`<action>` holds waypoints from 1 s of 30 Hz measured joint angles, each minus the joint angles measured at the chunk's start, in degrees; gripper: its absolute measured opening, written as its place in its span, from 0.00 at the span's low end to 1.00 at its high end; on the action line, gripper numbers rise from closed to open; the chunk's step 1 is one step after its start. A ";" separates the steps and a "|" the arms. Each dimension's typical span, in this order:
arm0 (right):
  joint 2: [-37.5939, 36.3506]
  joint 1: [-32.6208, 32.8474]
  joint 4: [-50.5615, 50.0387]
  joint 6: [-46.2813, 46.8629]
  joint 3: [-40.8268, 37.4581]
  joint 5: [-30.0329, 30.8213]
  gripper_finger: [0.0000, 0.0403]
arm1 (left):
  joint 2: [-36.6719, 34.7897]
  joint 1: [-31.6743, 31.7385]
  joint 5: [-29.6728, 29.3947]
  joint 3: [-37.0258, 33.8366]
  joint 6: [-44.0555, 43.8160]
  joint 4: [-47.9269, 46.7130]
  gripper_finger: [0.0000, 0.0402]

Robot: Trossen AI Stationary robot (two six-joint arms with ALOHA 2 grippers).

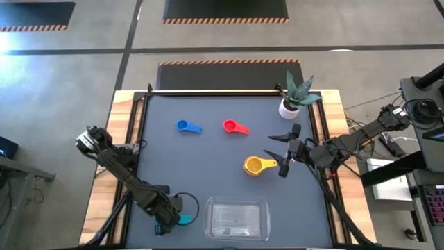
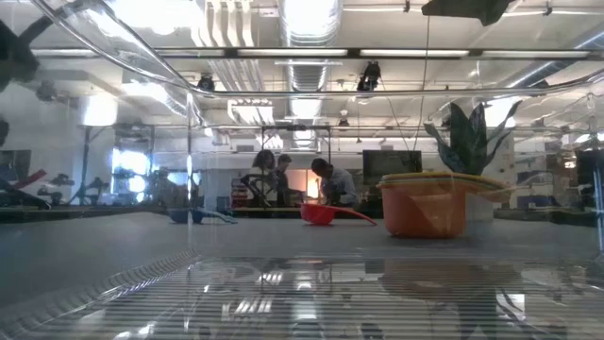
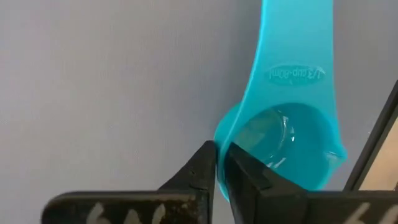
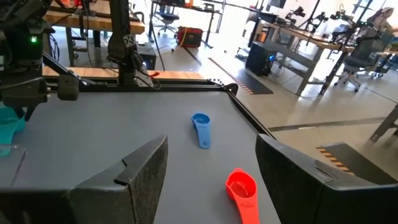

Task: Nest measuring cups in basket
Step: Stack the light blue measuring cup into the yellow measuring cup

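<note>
My left gripper (image 1: 165, 226) is at the table's near left, shut on the teal measuring cup (image 1: 184, 219), just left of the clear basket (image 1: 237, 201). My right gripper (image 1: 280, 151) is open beside the handle of a yellow-and-orange cup (image 1: 255, 165) right of centre, touching nothing. Whether that is one cup or two nested, I cannot tell. The blue cup (image 1: 187, 126) and the red cup (image 1: 234, 126) lie farther back on the mat. The low view looks through the basket's wall (image 2: 113, 42). Green and purple cups are out of view. My left gripper (image 3: 217, 149) pinches the teal cup's bowl wall (image 3: 221, 134) on the left side as the left wrist view shows it. One finger (image 3: 249, 177) is inside the bowl and the other (image 3: 199, 171) outside. The handle (image 3: 295, 37) points away from the fingers. Whether the cup is lifted clear, I cannot tell.
A white plant pot (image 1: 288, 107) with a spiky plant stands at the table's far right corner. Black rails border the dark mat on the left (image 1: 125, 125) and right. There is bare mat between the cups and the basket (image 1: 208, 170). People show in the room beyond (image 2: 326, 184).
</note>
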 joint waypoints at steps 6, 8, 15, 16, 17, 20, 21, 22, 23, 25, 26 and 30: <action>0.00 0.00 0.42 0.01 0.00 0.00 0.58 | -1.32 0.00 -0.42 0.00 0.17 -1.06 0.01; 0.00 0.00 0.42 0.01 0.00 0.00 0.58 | -2.25 0.00 -1.62 -0.02 0.20 -2.08 0.01; 0.00 0.00 0.42 0.01 0.00 0.00 0.58 | -6.98 0.01 -6.42 -0.02 0.18 -3.01 0.00; 0.00 0.00 0.42 0.01 0.00 0.00 0.58 | -7.66 0.07 -7.22 -0.02 0.21 -2.97 0.00; 0.00 0.00 0.42 0.01 0.00 0.00 0.58 | -8.28 0.17 -7.83 -0.02 0.19 -2.97 0.00; 0.36 0.00 0.46 0.01 0.00 0.00 0.58 | -9.58 0.46 -9.29 -0.02 0.20 -2.97 0.00; 0.63 0.00 0.45 0.01 0.00 0.02 0.58 | -9.90 0.58 -9.65 -0.02 0.38 -2.99 0.00; 0.94 0.00 0.49 0.01 0.00 0.01 0.58 | -10.13 0.78 -10.09 -0.02 0.71 -2.96 0.00; 1.29 0.00 0.51 0.01 0.00 0.02 0.58 | -10.30 1.01 -10.32 -0.02 1.08 -2.97 0.00; 2.01 0.00 0.55 -0.01 0.00 0.00 0.58 | -10.56 1.51 -10.51 -0.02 1.96 -2.95 0.00; 2.44 0.00 0.70 0.01 0.00 0.02 0.58 | -10.71 1.85 -10.53 -0.02 2.44 -2.97 0.00; 3.67 -0.02 0.83 -0.03 0.00 0.01 0.58 | -10.87 3.36 -10.55 -0.02 4.35 -2.97 0.00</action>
